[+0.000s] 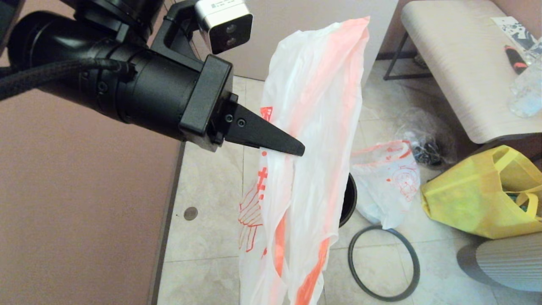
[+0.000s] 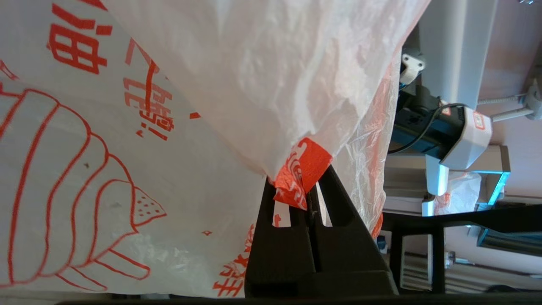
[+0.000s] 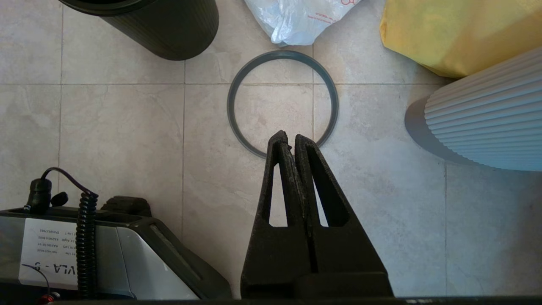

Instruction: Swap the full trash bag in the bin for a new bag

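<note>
The new bag point(image 1: 313, 106), thin and limp with a red striped cartoon figure and red characters, hangs in the air in front of me. My left gripper point(image 1: 298, 149) is shut on a fold of it at the small red square logo point(image 2: 302, 169), and the bag point(image 2: 169, 127) fills the left wrist view around that gripper point(image 2: 310, 192). The black bin point(image 1: 349, 199) stands on the floor, mostly hidden behind the hanging bag. The full trash bag point(image 1: 387, 186) lies on the floor just right of the bin point(image 3: 169, 29). My right gripper point(image 3: 291, 137) is shut and empty above the floor; the head view does not show it.
A thin dark grey hoop point(image 1: 350, 254) lies on the tiles near the bin, under my right gripper point(image 3: 230, 97). A yellow tote point(image 1: 465, 199), a clear bag of dark items point(image 1: 423, 144), a bench point(image 1: 457, 63) and a white ribbed object point(image 1: 508, 262) are on the right.
</note>
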Available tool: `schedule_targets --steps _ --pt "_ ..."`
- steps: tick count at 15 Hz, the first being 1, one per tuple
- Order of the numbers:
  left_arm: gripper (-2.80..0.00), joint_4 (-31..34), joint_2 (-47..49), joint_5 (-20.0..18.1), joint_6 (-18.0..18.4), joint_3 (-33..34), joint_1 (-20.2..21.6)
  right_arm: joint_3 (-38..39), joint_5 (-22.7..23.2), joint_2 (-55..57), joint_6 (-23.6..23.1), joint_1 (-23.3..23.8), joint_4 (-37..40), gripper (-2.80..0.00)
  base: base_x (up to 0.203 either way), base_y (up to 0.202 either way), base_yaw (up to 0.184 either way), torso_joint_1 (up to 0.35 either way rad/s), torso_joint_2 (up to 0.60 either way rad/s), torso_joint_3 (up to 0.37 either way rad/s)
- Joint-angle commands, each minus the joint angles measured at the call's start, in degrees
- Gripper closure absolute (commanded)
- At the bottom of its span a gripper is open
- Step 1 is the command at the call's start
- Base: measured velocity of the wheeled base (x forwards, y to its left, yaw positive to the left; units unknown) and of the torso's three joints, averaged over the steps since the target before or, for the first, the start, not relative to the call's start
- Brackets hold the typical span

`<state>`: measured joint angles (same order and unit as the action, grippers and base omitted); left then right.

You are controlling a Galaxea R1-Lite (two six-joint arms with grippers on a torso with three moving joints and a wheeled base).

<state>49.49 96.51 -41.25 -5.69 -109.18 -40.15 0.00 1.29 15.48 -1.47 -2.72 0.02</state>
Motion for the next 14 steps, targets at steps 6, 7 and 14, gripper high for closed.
schedule_targets --steps 6,7,14 --pt "0.0 -8.8 10.6 -2.1 2.2 2.7 3.0 0.1 0.0 -2.2 -0.6 0.7 -0.1 0.0 0.0 0.0 0.0 0.0 0.0 0.0" --pt "0.0 -12.5 12.8 -3.1 2.5 3.9 3.9 0.0 0.0 -3.8 -1.1 1.2 -0.2 0.0 0.0 0.0 0.0 0.0 0.0 0.0" --pt "0.0 -25.2 16.3 -4.3 2.3 9.0 6.6 -16.6 6.5 20.1 5.6 0.1 -8.7 0.0 0.0 0.0 0.0 0.0 0.0 0.0"
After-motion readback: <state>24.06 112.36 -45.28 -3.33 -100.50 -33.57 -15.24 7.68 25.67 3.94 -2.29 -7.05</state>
